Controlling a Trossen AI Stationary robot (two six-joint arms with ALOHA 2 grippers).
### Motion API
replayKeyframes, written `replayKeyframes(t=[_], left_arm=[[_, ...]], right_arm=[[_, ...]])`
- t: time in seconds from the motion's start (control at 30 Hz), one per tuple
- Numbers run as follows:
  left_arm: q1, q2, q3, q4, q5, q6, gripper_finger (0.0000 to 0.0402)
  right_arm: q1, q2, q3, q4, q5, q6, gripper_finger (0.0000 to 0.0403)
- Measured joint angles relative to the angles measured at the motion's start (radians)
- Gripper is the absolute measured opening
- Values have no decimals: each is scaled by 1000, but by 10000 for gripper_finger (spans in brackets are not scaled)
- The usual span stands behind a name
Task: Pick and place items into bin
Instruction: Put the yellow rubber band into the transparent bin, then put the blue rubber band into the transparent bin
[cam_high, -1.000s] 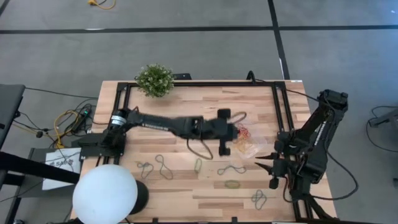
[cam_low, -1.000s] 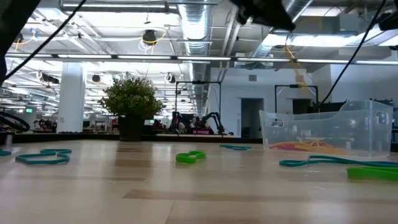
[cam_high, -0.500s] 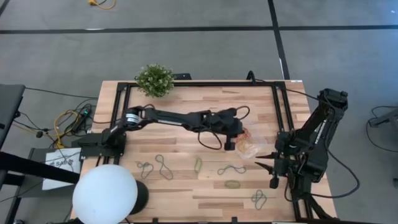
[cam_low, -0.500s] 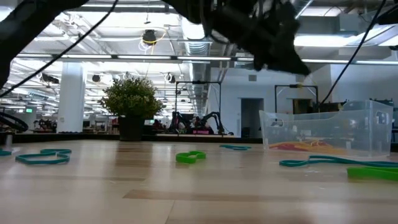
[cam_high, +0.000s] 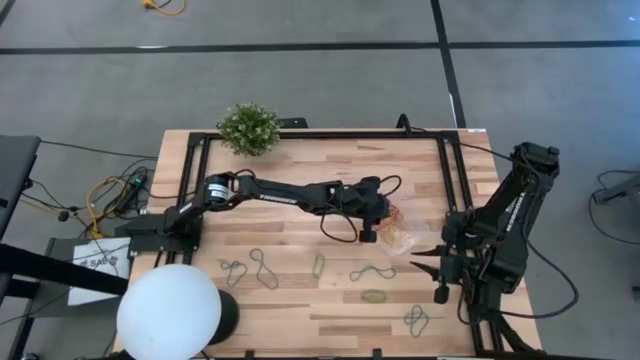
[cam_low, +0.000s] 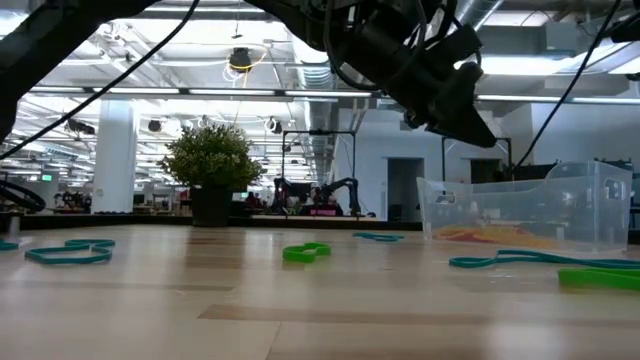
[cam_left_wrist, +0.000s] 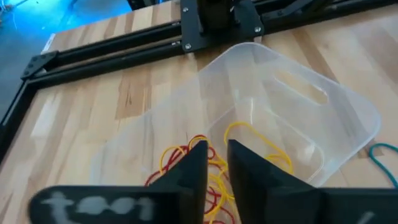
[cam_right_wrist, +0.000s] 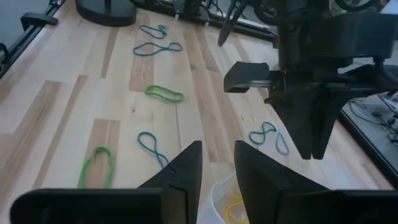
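Note:
The bin (cam_high: 400, 236) is a clear, shallow tub on the table's right half, with red and yellow bands (cam_left_wrist: 205, 171) lying in it. My left gripper (cam_left_wrist: 216, 155) hovers just above the bin's left part (cam_high: 386, 216). Its fingers are slightly apart with nothing between them. It also shows in the low view (cam_low: 478, 130), slanting down over the bin (cam_low: 530, 210). My right gripper (cam_right_wrist: 217, 158) waits right of the bin (cam_high: 424, 262), open and holding nothing. Loose green (cam_high: 318, 264) and blue (cam_high: 372, 272) bands lie flat on the wood.
More bands lie toward the near edge (cam_high: 374, 296), (cam_high: 415, 320) and at the near left (cam_high: 262, 268). A potted plant (cam_high: 249, 128) stands at the far left corner. A white globe (cam_high: 168, 312) sits at the near left. Black frame rails (cam_high: 320, 134) line the table's edges.
My left gripper has swung toward the table's right edge and come down to just over the bin, tipping further downward. An orange-yellow band that hung below it a second ago no longer shows under it in the low view. My right arm has kept still.

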Motion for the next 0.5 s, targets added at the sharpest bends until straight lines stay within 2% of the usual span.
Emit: replayKeyframes(t=[0.17, 0.3, 0.4, 0.5], left_arm=[[-4, 0, 0, -7, -8, -35, 91], [-12, -25, 0, -59, -11, -116, 101], [-19, -75, 34, -197, -28, -164, 102], [-25, -140, 70, -355, -30, -221, 103]], right_arm=[[-1, 0, 0, 6, -1, 10, 90], [-24, 0, 1, 8, -24, 62, 90], [-68, 0, 1, 8, -62, 6, 90], [-127, 0, 1, 32, -54, -18, 90]])
